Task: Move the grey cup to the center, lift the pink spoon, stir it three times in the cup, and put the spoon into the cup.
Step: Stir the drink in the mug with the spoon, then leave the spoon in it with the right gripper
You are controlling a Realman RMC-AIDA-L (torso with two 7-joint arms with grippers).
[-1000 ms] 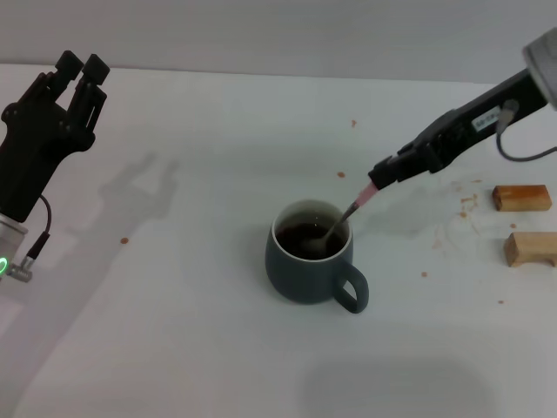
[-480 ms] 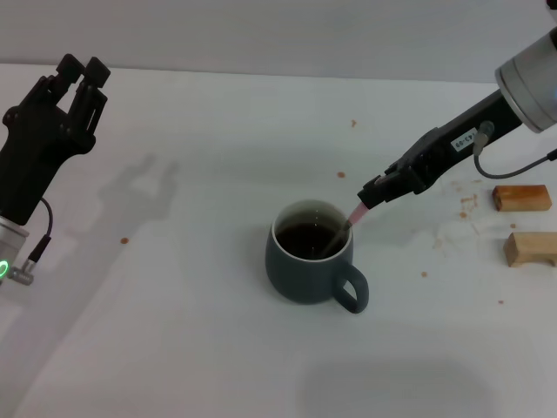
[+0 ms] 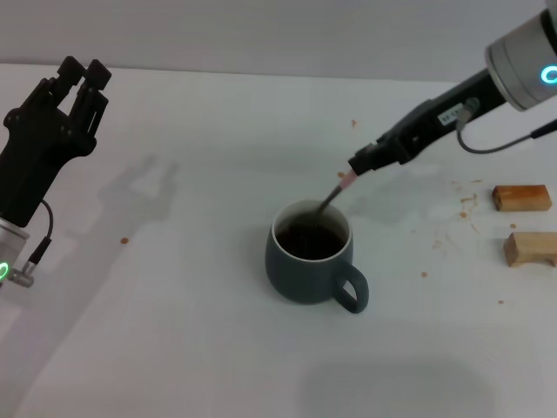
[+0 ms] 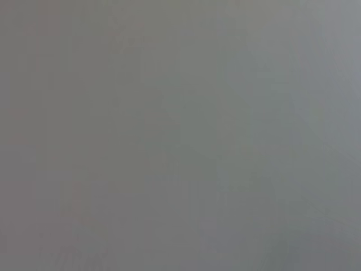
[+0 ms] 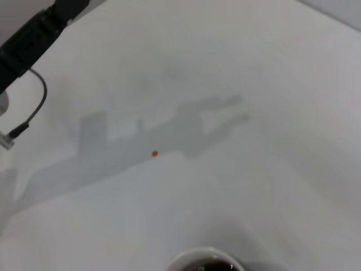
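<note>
The grey cup (image 3: 305, 266) stands near the table's middle, dark liquid inside and its handle toward the front right. Its rim (image 5: 206, 261) just shows in the right wrist view. My right gripper (image 3: 359, 165) hangs above and behind the cup, to its right, shut on the top of the pink spoon (image 3: 345, 181). The spoon slants down, its metal stem crossing the far rim into the cup; its bowl is hidden inside. At the far left my left gripper (image 3: 81, 71) is held up, open and holding nothing. The left wrist view is plain grey.
Two tan wooden blocks (image 3: 521, 197) (image 3: 531, 248) lie at the right edge. Small orange crumbs (image 3: 466, 203) are scattered near them, and one crumb (image 3: 124, 240) lies left of the cup. The left arm (image 5: 34, 39) shows across the table in the right wrist view.
My right gripper has moved down and left toward the back, taking the spoon along. The spoon's lower end has shifted from the cup's right side to its far rim. The left arm is unmoved.
</note>
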